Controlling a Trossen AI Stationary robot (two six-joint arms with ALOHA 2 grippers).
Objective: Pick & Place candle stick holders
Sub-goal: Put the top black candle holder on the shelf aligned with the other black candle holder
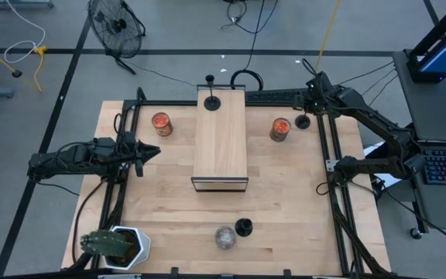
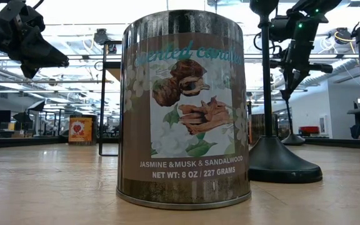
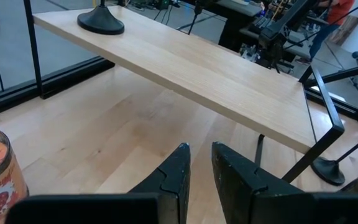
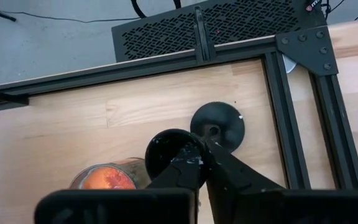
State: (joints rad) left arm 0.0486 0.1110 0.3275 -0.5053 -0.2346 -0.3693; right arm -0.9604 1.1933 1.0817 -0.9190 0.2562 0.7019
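Observation:
Three matte-black candle stick holders show. One stands on its disc base at the far end of the wooden riser (image 1: 210, 101). A second (image 1: 243, 227) stands near the table's front edge, large in the low view (image 2: 274, 156). The third (image 1: 303, 122) is at the far right, by the black frame, with my right gripper (image 4: 201, 152) shut on its top. My left gripper (image 3: 201, 168) hovers at the left of the riser (image 1: 219, 139), its fingers a little apart with nothing between them. My right gripper pinches the third holder at its top, by the small cup (image 4: 166, 152), between its two fingers. The fingers slant down from the table's far right side. The stem hangs roughly upright below them (image 2: 289, 119), the disc base (image 4: 217, 124) lowest. Whether the base touches the table I cannot tell.
Two tins with orange-red tops stand on either side of the riser (image 1: 161, 123) (image 1: 280, 129). A silver-topped candle tin (image 1: 224, 237) stands beside the front holder. A potted plant (image 1: 118, 246) is at the near left corner. A black frame (image 1: 333, 155) borders the tabletop.

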